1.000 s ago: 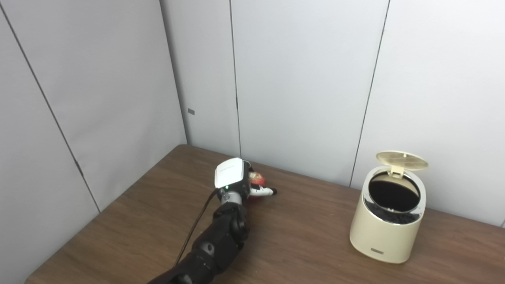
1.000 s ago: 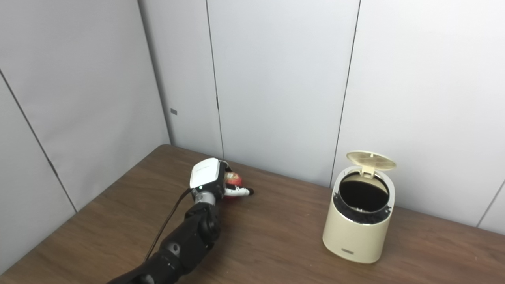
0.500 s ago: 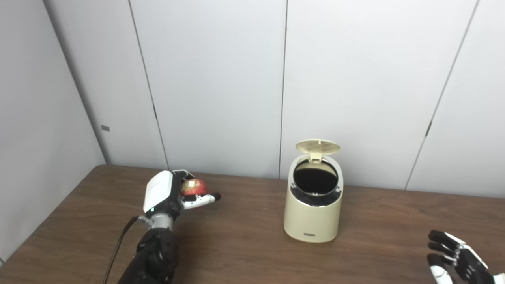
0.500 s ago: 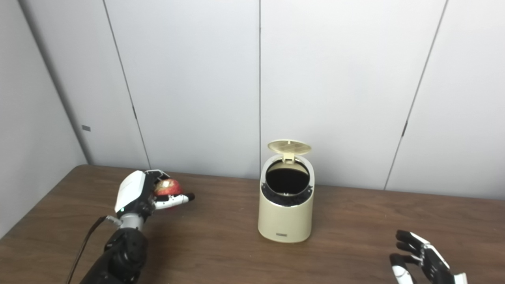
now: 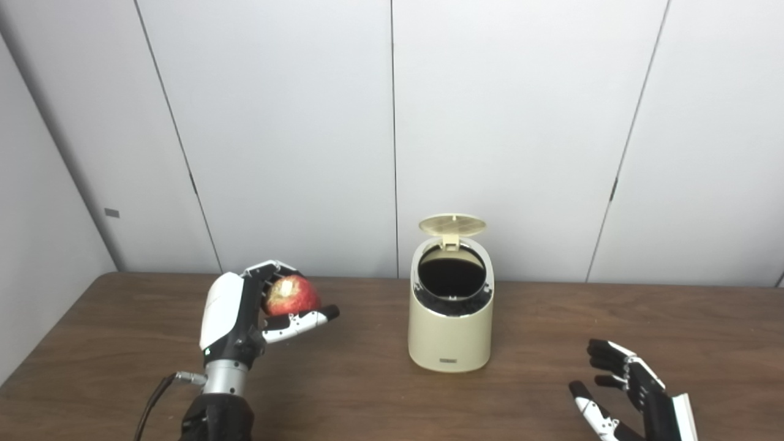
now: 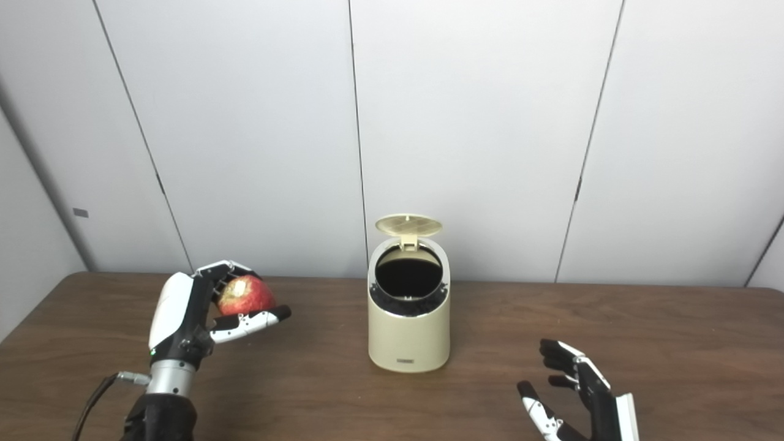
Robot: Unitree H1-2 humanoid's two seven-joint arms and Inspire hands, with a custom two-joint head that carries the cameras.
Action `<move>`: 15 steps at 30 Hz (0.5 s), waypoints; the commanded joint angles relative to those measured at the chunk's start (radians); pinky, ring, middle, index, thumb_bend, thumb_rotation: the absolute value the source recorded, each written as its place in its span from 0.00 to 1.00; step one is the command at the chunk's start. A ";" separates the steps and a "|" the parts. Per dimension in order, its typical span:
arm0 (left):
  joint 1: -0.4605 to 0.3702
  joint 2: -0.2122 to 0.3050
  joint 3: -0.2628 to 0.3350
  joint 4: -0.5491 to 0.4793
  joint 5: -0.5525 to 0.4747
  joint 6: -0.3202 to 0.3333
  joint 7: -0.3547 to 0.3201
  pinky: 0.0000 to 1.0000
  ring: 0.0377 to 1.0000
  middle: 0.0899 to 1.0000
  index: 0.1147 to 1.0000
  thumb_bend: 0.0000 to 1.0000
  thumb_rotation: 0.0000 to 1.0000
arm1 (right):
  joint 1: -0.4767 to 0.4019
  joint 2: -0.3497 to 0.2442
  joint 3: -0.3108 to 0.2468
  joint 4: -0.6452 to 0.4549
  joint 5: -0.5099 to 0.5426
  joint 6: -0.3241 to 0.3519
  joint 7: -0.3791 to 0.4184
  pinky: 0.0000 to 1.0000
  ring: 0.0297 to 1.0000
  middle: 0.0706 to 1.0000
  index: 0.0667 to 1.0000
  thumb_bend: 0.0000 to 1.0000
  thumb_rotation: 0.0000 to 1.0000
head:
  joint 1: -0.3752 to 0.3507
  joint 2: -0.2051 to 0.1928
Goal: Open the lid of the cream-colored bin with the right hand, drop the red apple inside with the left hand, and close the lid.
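Note:
The cream-colored bin [image 5: 450, 331] stands on the brown table with its round lid [image 5: 452, 224] tipped up at the back, showing a dark inside. My left hand [image 5: 245, 312] is raised above the table, left of the bin, and is shut on the red apple [image 5: 291, 296]. A clear gap lies between the apple and the bin. My right hand [image 5: 631, 392] is low at the front right, fingers spread and open, holding nothing, well to the right of the bin.
The wooden table [image 5: 367, 392] runs across the whole view. Grey wall panels [image 5: 502, 122] stand close behind the bin. A black cable [image 5: 156, 398] trails from my left wrist.
The camera has swung right, so the bin now sits near the middle. My left hand has lifted the apple off the table. My right hand has come further into view.

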State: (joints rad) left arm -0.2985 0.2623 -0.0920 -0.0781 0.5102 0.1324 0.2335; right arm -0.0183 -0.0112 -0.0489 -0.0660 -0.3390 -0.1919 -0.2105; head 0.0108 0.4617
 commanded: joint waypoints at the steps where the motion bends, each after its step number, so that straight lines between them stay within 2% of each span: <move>1: -0.035 -0.014 -0.006 -0.036 0.017 -0.033 -0.001 0.33 0.42 0.43 0.41 0.50 0.00 | -0.010 0.017 0.010 0.013 -0.004 -0.007 -0.015 0.63 0.71 0.71 0.71 0.23 0.19 | -0.004 -0.001; 9: -0.048 -0.087 -0.032 -0.085 0.027 -0.077 -0.013 0.32 0.40 0.44 0.42 0.50 0.00 | -0.022 0.027 0.023 0.030 -0.029 -0.005 -0.036 0.59 0.68 0.70 0.70 0.24 0.24 | -0.049 0.004; 15: -0.058 -0.158 -0.049 -0.130 -0.008 -0.065 -0.055 0.30 0.39 0.43 0.42 0.50 0.00 | -0.031 0.030 0.039 0.058 -0.047 -0.023 -0.068 0.58 0.67 0.69 0.70 0.24 0.26 | -0.068 0.002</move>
State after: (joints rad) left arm -0.3047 0.1217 -0.1354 -0.1797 0.5064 0.0862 0.1849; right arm -0.0473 0.0053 -0.0239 -0.0365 -0.3641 -0.1729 -0.2570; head -0.0567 0.4632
